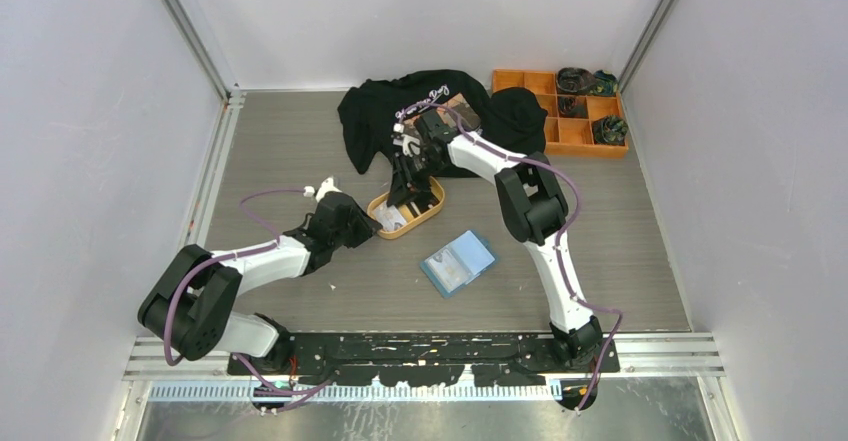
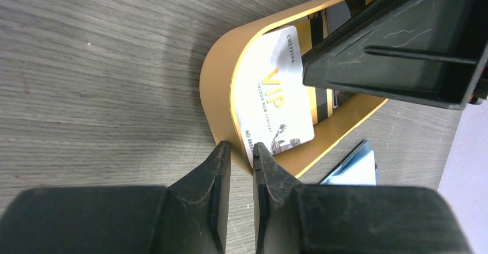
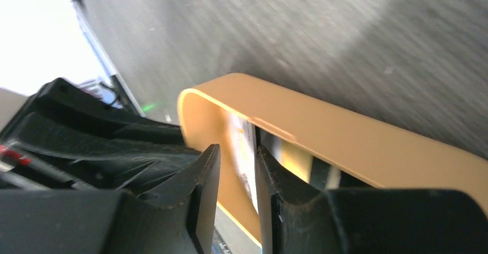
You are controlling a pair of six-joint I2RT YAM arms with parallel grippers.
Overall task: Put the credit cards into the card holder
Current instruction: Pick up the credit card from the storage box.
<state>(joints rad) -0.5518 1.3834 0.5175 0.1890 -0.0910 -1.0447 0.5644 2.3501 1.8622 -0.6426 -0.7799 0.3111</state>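
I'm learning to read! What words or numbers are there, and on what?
"VIP", gold, on the white card in the tray.
"CHLITINA", same card.
"NO 888", same card, rest hidden.
Tiny line beside VIP: too small.
Print on the black shirt: too small.

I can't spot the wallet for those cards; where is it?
Seen from above, the teal card holder lies flat near the middle of the table, just right of the orange oval tray and closer to the robot.

Left fingers [image 2: 210,185]: matt black plastic. Oval tray [image 2: 214,87]: smooth tan plastic, faint sheen. White VIP card [image 2: 270,69]: glossy. Table [image 2: 86,93]: matt grey wood-grain. Shirt [image 1: 375,116]: black cloth.
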